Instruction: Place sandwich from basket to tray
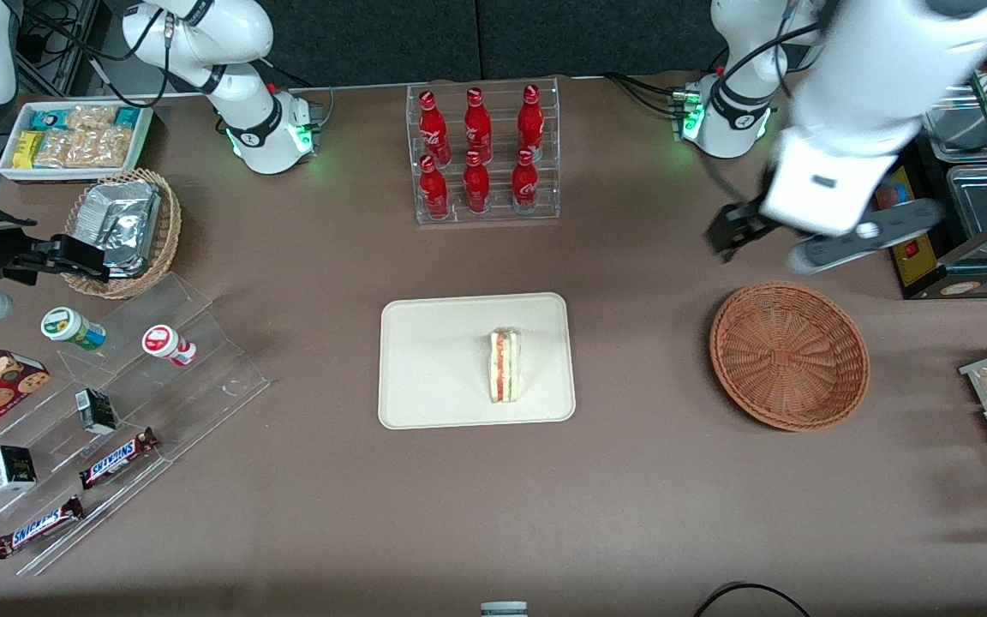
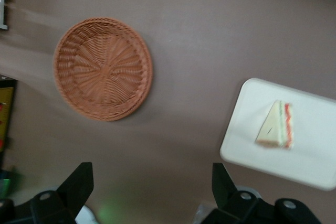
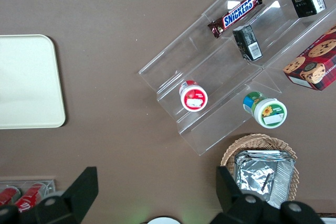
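Hand: your hand [image 1: 738, 231] hangs in the air with its fingers [image 2: 79, 182] spread wide and nothing between them. It sits above the bench [image 1: 648, 480], farther from the front camera than the basket [image 1: 789, 354] and just beside its rim.

Sandwich: it lies on the tray [image 1: 433, 394], toward the tray's edge nearest the basket, resting flat with nothing touching it. In the wrist view the sandwich [image 2: 275, 126] shows as a wedge, its filling stripe on the side turned away from the basket.

Basket: the brown wicker bowl [image 2: 103, 68] holds nothing.

Key relation: the sandwich [image 1: 505, 366] lies well apart from your hand, toward the parked arm's end of the bench and nearer the front camera. Its long axis runs toward and away from that camera, along the tray's short side.

Task standing: judging by how things lie, the placing looks done; you likely only need to draw the arm clear, and nothing stands in its way.

Readable writing: two bars [image 1: 119, 458] on the clear stepped rack [image 1: 202, 377] read "SNICKERS". The six red bottles [image 1: 477, 150] in the clear stand carry the Coca-Cola script. The small dark cartons and lidded cups have print you cannot make out.
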### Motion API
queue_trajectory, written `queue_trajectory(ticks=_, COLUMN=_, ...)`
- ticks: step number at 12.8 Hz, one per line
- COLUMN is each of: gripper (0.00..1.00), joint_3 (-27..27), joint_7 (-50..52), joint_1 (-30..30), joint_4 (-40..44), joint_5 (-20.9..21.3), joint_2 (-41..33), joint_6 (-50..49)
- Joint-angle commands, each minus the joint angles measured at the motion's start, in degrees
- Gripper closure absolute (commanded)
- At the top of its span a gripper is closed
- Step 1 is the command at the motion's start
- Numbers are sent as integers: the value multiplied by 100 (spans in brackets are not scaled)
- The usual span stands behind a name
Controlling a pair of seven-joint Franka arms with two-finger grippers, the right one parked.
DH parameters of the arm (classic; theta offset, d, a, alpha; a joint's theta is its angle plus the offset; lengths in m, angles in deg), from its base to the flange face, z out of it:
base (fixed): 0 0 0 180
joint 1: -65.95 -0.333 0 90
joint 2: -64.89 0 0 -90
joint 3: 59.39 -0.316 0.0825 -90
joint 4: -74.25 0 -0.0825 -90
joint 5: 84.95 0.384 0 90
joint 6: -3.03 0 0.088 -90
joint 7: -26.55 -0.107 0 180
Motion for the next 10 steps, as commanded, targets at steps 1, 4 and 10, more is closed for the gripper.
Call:
queue_trajectory(ticks=1, gripper=0, joint_3=-64, joint_7=-1236, joint_1=-747, joint_4=-663, joint_5=-370, joint_2=-865, joint_6=-155)
queue_trajectory(ticks=4, gripper=0, joint_3=-1186, joint_7=-2635, joint_1=-408, joint_4=-1321, joint_5=-468, joint_2=-1454, joint_6=-103)
queue_trajectory(ticks=10, gripper=0, joint_3=-1322, joint_7=-2770, joint_1=-204, joint_4=-2037, joint_5=-450, joint_2=-1808, joint_6=320)
